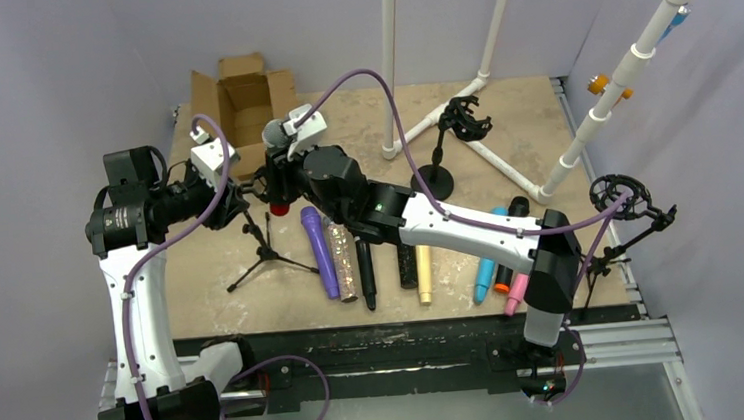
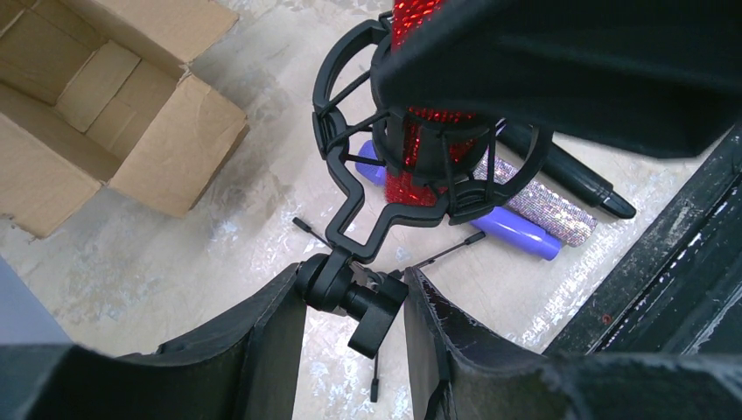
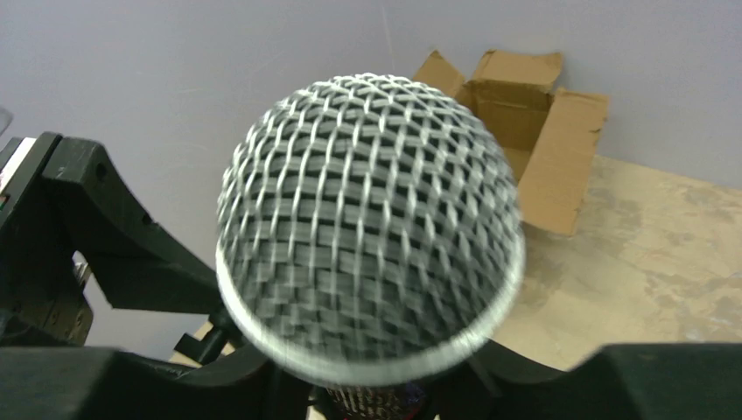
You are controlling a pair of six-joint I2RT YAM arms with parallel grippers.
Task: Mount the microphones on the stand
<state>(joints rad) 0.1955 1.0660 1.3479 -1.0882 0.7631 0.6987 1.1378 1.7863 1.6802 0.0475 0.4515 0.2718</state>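
A small black tripod stand (image 1: 267,250) stands left of centre, topped by a ring-shaped shock mount (image 2: 346,114). My left gripper (image 1: 244,190) (image 2: 354,289) is shut on the stand's swivel joint (image 2: 337,280), one finger on each side. A red glitter microphone (image 2: 418,144) passes down through the ring, its mesh head (image 3: 367,227) (image 1: 275,132) pointing up. My right gripper (image 1: 277,180) (image 3: 376,395) is opening around its body, mostly hidden under the head. Several other microphones lie in a row on the table, among them purple (image 1: 319,249), silver glitter (image 1: 343,257) and cream (image 1: 424,271).
An open cardboard box (image 1: 239,100) sits at the back left. A round-base stand with a shock mount (image 1: 465,119) stands at the back centre, another shock mount (image 1: 616,194) at the right edge. White pipe framing (image 1: 483,81) rises at the back and right.
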